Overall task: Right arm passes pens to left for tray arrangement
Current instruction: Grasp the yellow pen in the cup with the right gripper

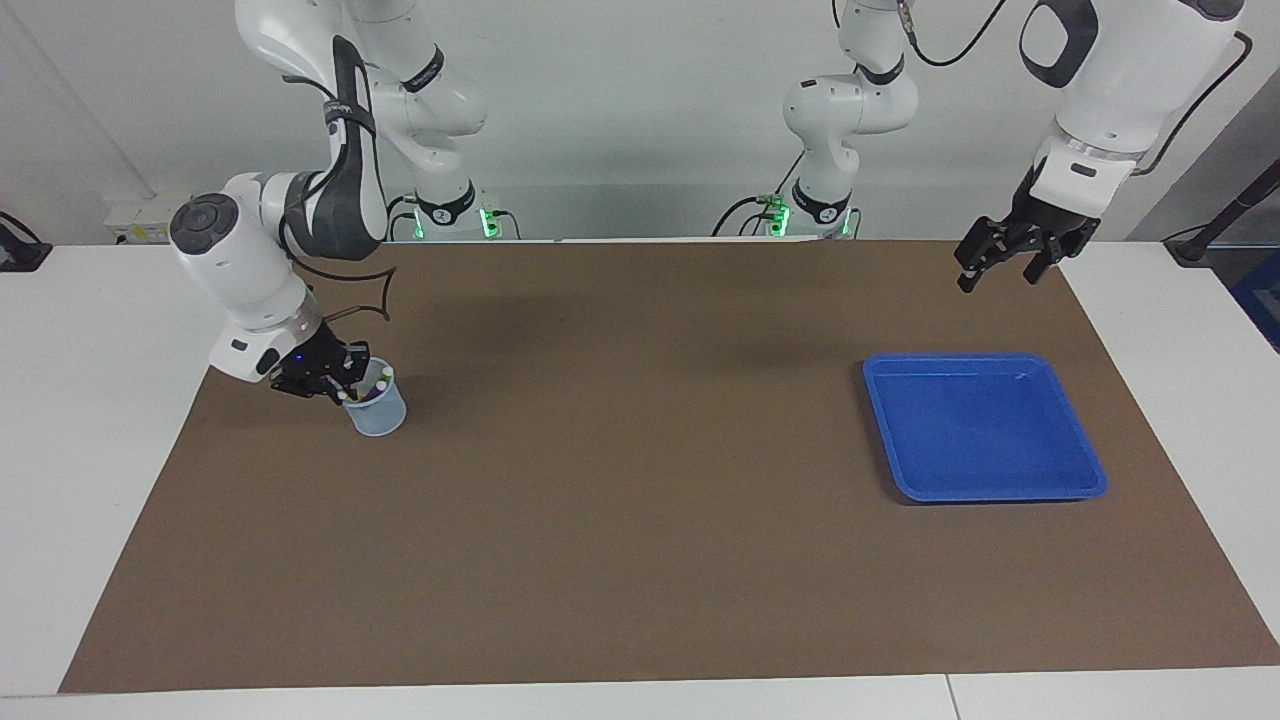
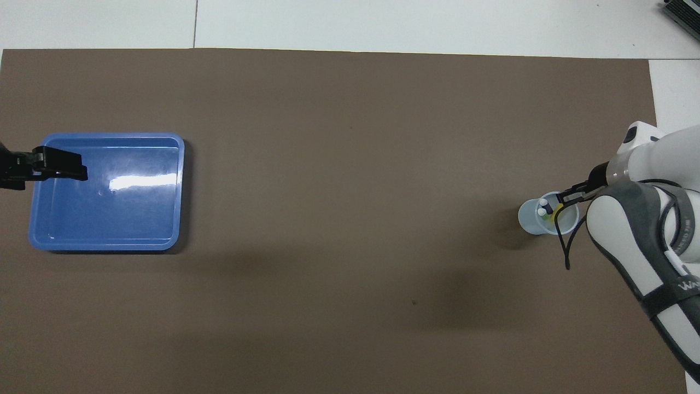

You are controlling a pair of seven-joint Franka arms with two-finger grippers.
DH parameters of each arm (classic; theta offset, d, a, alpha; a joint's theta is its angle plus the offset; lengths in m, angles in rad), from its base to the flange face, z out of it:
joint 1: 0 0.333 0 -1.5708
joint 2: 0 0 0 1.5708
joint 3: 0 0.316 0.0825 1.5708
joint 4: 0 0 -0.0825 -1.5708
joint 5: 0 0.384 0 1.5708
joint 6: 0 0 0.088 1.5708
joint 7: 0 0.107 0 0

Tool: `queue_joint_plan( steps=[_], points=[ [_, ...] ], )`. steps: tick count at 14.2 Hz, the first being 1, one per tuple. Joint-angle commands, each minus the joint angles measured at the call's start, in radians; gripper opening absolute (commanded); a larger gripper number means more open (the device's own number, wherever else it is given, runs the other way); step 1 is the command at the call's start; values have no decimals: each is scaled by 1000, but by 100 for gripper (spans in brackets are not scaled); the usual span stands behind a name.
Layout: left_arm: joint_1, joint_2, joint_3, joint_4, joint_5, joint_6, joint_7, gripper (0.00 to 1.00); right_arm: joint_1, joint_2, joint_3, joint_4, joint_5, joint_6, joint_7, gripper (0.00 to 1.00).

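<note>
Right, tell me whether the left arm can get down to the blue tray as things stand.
Probably yes. The left gripper hangs in the air over the left side of the tray, fingers open, with nothing but the tray beneath it. The tray holds nothing, and the right gripper is busy at the pen cup, at the right arm's end.

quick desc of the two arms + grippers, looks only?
Both arms are white, jointed, with dark grey joint caps, silver wrist rings and black cables. The right gripper is black with a small blue light on its base; the left gripper is black with no light. Green lights glow at both bases.
</note>
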Motion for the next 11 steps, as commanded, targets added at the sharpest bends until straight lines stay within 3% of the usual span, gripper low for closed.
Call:
queue_joint_plan(
  steps=[1, 6, 11],
  points=[
    [4, -30, 1, -36, -9, 25, -9, 100, -9, -4, 7, 35, 4, -74, 8, 0],
    [-1, -30, 1, -36, -23, 24, -29, 100, 10, -24, 26, 227, 4, -311, 14, 0],
    [-8, -33, 1, -51, -119, 57, -130, 100, 43, -35, 65, 400, 1, -439, 22, 0]
  ],
)
